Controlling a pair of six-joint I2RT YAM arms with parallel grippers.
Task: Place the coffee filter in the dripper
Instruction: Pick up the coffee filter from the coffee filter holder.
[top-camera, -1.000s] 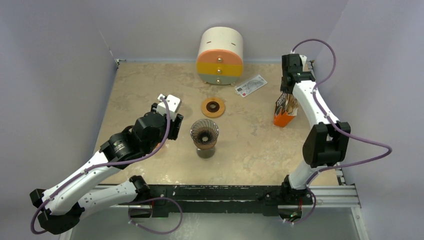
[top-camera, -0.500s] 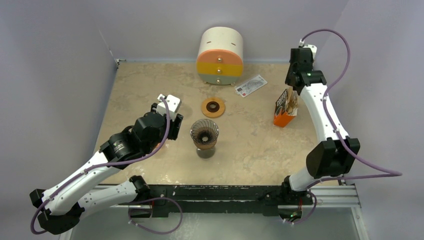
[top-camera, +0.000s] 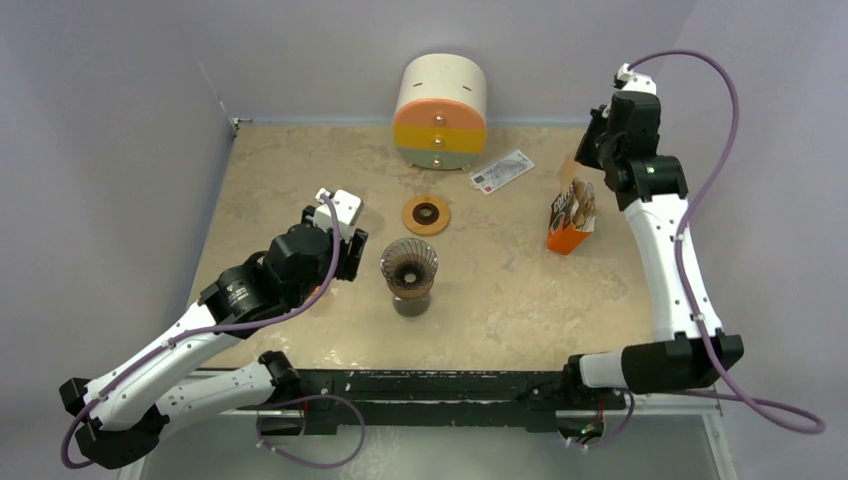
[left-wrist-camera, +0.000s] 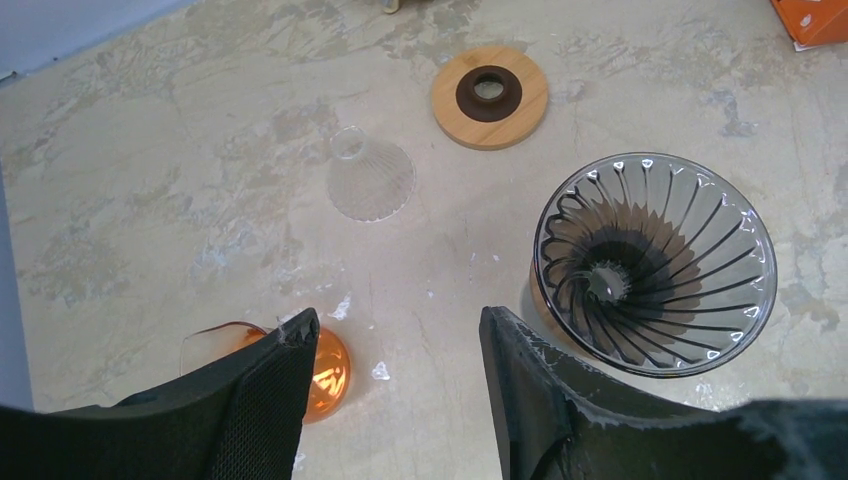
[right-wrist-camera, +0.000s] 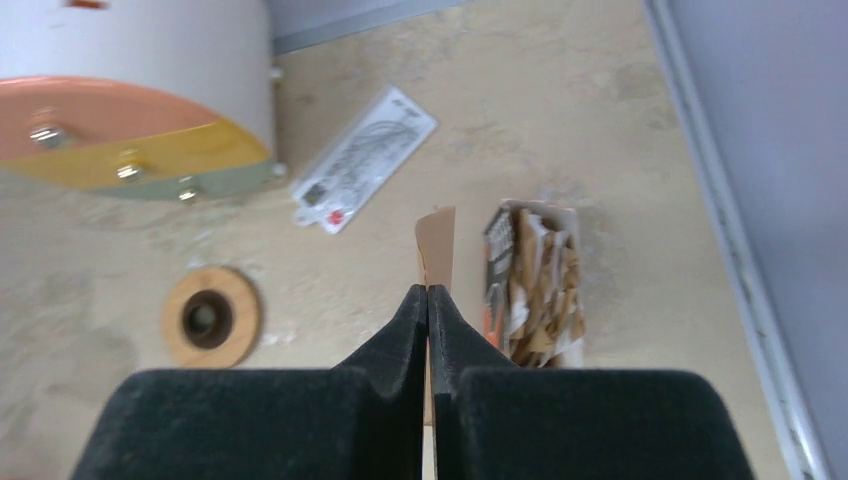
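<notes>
Two hands are showing from above: the left hand is sitting beside the dripper, and the right hand is hanging over the orange box, well apart. From the left wrist, that hand is standing wide, holding nothing. From the right wrist, the right hand is pinching one brown coffee filter. Being so thin, it could be slipping out or bending on the long way over.
</notes>
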